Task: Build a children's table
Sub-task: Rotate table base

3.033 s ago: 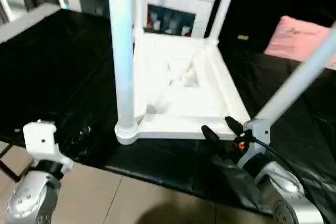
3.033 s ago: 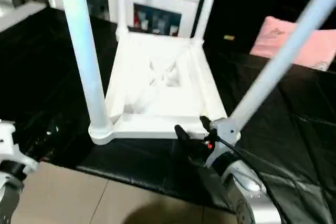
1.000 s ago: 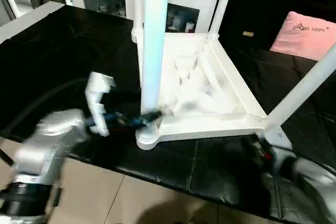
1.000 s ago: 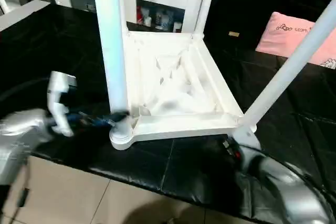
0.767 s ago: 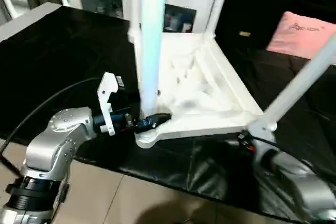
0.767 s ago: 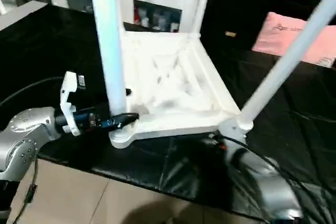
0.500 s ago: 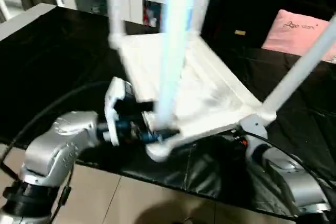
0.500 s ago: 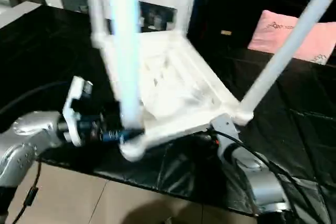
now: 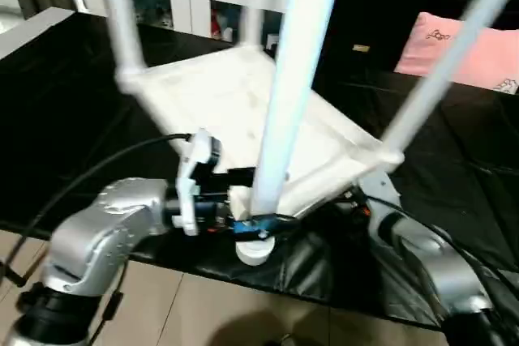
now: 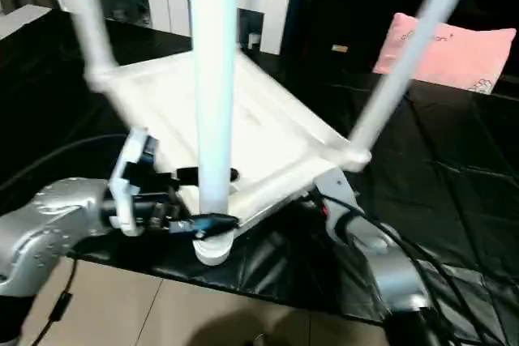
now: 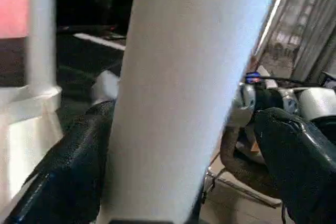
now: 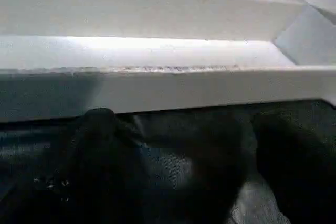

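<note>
Gripping leg (image 9: 284,103), left pincer (image 9: 258,224)

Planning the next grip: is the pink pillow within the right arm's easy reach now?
Probably not. The pillow lies far back, beyond the tilted tabletop, while the right gripper sits low at the tabletop's near edge.

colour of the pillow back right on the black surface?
The soft rectangular pillow is pink with small dark lettering; it shows best in the right eye view.
</note>
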Available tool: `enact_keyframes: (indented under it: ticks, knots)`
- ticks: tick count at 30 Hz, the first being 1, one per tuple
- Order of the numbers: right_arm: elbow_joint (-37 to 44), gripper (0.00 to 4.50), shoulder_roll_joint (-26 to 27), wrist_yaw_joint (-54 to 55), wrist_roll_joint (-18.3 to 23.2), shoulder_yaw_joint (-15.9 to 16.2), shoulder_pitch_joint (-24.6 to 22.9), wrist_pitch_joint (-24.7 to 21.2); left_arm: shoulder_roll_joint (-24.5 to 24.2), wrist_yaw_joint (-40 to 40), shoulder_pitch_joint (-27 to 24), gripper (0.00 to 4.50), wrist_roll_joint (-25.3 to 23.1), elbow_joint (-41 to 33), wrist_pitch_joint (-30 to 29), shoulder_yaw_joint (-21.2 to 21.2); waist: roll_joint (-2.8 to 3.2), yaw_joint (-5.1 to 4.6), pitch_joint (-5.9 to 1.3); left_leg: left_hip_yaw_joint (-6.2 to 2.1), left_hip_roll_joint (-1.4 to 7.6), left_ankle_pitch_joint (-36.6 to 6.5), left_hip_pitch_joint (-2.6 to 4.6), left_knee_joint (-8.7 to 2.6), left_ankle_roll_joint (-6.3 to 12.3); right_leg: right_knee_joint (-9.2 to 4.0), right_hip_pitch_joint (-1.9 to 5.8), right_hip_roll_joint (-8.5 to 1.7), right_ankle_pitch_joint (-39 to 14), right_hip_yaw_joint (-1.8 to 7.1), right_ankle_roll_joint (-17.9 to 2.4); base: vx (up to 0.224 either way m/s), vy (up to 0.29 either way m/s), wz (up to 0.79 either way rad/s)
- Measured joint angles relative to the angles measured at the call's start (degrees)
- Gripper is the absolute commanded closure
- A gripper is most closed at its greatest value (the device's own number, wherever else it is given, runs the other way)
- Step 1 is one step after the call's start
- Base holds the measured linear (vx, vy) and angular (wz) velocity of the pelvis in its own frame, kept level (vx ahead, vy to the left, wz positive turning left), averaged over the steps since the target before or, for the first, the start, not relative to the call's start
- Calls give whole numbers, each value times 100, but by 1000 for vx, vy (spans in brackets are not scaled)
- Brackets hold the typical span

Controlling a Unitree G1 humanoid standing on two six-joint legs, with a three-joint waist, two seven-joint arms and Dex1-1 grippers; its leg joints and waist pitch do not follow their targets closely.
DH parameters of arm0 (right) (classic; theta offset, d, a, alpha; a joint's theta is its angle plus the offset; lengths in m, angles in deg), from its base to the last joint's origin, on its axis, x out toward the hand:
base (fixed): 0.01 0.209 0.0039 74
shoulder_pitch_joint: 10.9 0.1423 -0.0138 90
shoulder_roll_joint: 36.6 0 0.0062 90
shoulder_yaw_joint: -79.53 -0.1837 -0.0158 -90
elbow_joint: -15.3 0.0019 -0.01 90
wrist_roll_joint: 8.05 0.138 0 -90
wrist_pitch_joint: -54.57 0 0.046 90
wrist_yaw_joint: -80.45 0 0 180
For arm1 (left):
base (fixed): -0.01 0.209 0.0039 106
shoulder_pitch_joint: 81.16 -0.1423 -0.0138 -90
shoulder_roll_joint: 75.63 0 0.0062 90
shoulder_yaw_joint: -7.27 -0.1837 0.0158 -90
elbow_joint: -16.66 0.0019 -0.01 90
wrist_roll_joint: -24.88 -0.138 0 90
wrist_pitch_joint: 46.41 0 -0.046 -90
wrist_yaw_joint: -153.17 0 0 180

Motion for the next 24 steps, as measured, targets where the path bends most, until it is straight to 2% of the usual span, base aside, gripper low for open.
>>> enact_keyframes:
  ticks: [5,12,16,20,24]
  knots:
    - [-364,0,216,80,-123,52,302,160,256,-165,107,3,-155,82,147,-125,1,26,1,0,34,5,-8,-1,-11,-2,-5,38,16,0,-27,0,0,0]
    - [-1133,0,572,234,-98,-9,807,539,765,-632,750,3,-804,1138,840,-154,2,53,1,-3,65,26,-37,-2,-46,-4,-30,71,34,0,-57,0,0,0]
    - [-1307,0,657,187,-5,-57,871,722,961,-756,957,3,-912,1410,1056,-153,4,69,2,-3,69,29,-71,-2,-50,0,-63,76,38,-1,-64,0,0,0]
    - [-1500,0,726,440,27,-242,970,756,1390,-1075,1334,3,-1170,2071,1572,-113,6,143,4,-1,69,34,-81,-1,-46,-2,-72,74,44,-1,-72,0,0,0]
    - [-1273,0,723,512,154,-489,801,821,1423,-1022,1284,3,-1244,2119,1798,-124,52,190,30,-1,70,33,-81,-4,-47,-2,-72,74,43,-2,-71,0,0,0]
